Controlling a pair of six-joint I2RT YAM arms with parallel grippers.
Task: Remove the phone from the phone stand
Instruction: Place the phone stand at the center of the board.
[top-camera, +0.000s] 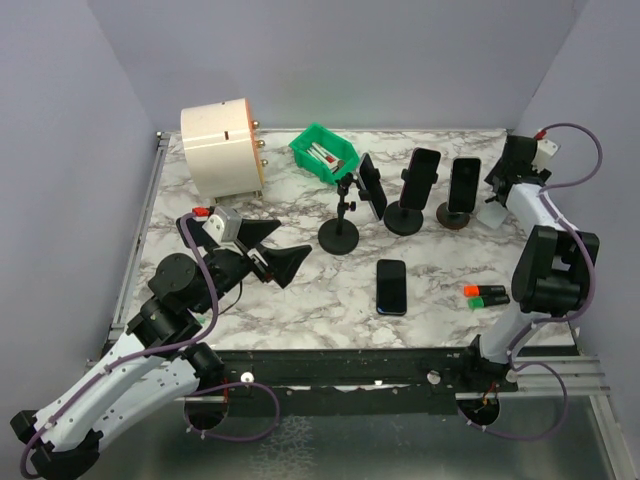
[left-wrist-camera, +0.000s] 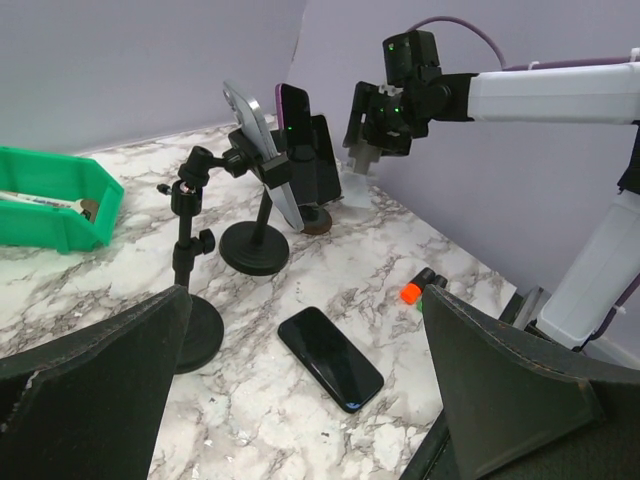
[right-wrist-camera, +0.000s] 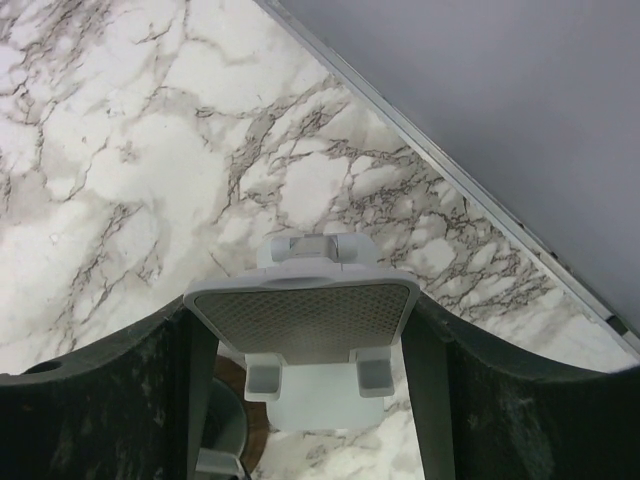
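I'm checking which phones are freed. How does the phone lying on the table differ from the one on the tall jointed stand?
The loose phone lies flat, screen up, on the table; the mounted phone is raised and tilted. The loose phone touches no stand; the mounted phone is clamped atop the jointed stand. Both show dark faces.

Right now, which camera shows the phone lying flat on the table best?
The left wrist view: the flat phone lies close, whole and unobstructed. The top external view shows the flat phone whole too, but smaller. The right wrist view misses it.
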